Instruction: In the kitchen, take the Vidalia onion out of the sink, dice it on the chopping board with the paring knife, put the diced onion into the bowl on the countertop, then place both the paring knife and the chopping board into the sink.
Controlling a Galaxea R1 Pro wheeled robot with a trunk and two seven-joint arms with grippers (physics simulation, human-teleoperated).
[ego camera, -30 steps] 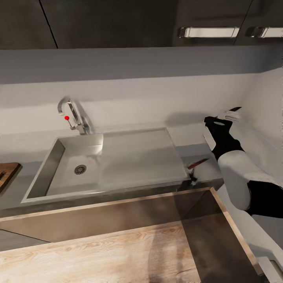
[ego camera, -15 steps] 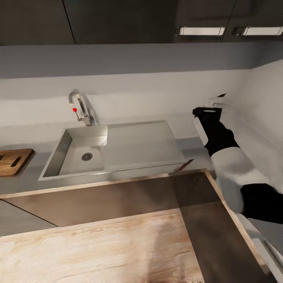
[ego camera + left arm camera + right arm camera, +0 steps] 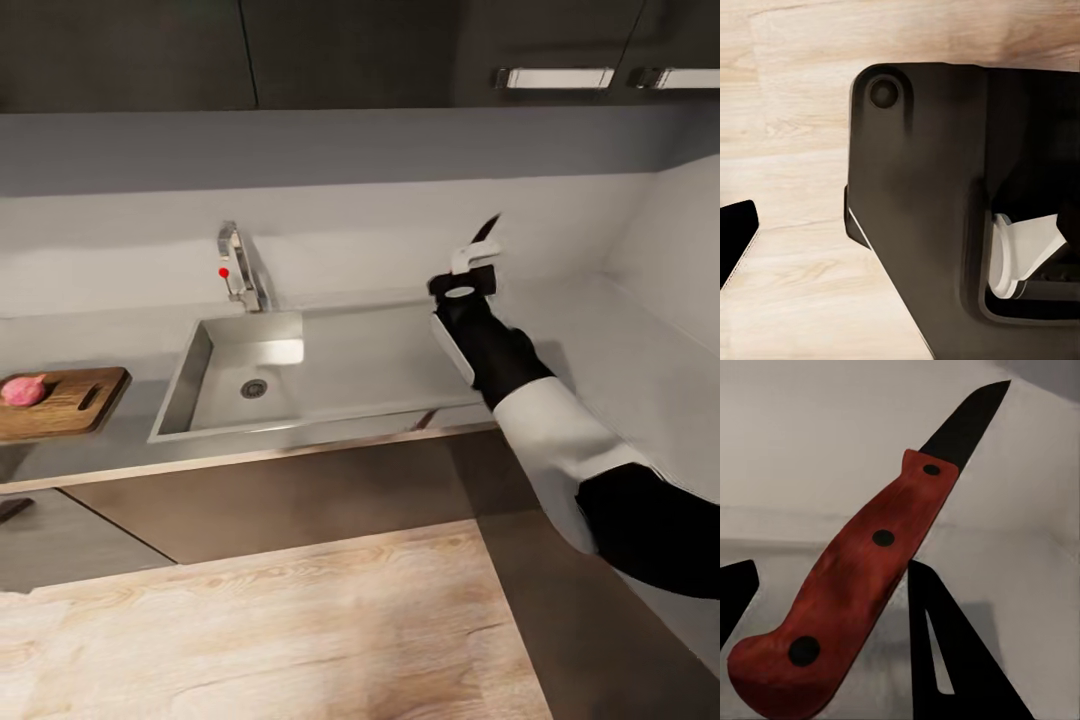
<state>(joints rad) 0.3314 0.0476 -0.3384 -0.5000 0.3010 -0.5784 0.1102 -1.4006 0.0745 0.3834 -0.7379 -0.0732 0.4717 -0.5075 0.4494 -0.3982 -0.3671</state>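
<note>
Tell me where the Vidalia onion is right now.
In the head view, the Vidalia onion sits on the far-left end of the chopping board, on the countertop left of the sink.

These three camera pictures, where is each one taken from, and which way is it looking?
Head view: from the robot's head, looking down over the sink, the chopping board bearing the Vidalia onion, and its right arm with the right gripper.
Left wrist view: on the left arm, facing the wooden floor and the robot's own dark body.
Right wrist view: on the right arm, looking along dark fingers at the paring knife.
Shared: head and right wrist views both show that knife.
</note>
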